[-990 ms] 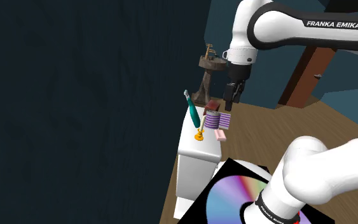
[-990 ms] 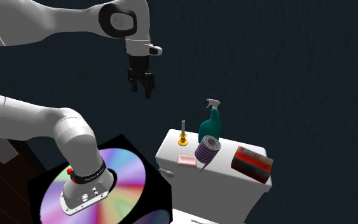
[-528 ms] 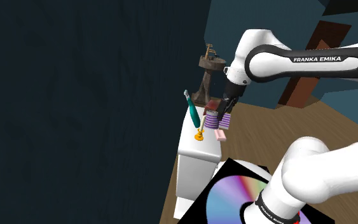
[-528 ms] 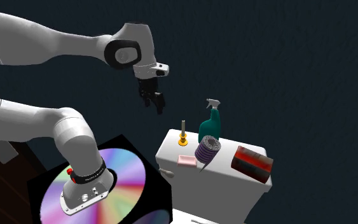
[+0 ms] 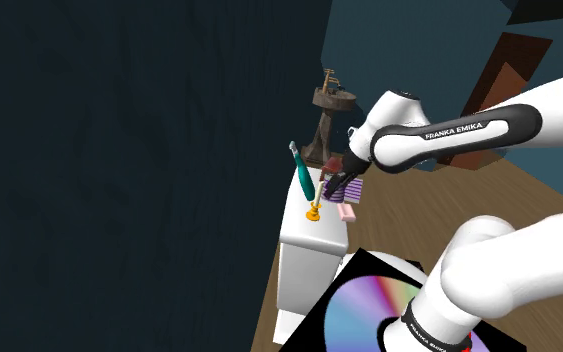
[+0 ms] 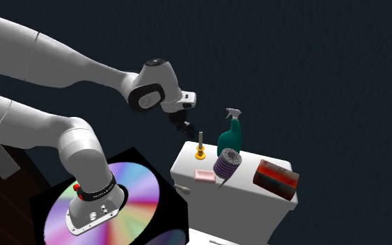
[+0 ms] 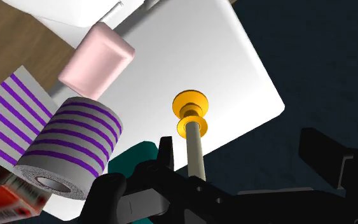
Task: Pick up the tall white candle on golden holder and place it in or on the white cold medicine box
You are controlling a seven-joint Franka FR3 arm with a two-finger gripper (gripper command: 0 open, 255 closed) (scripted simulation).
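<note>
A white robot arm with dark joints (image 6: 62, 59) bends low toward a white toilet tank (image 6: 232, 205) set against a dark wall. On the tank's lid, a teal spray bottle (image 6: 230, 136) stands midway along the wall-side edge. A dark red box (image 6: 278, 177) lies at the end farthest from the arm. A white roll with purple stripes (image 6: 225, 163) sits mid-lid toward the front edge. A flat white face with purple stripes (image 7: 6, 114) beside the roll may be the medicine box; I cannot tell. The black two-finger tool (image 6: 184, 127) is tipped sideways, probably to straddle a thin stem. Its fingers stand apart, gripping nothing. A pink rounded block (image 6: 205, 175) lies by the front edge. The tall pale candle on a golden holder (image 7: 195, 149) stands upright in the wall-side corner nearest the arm. It is between the fingers, close beside one, and apart from its neighbours, likely leaving room for a sideways grasp.
</note>
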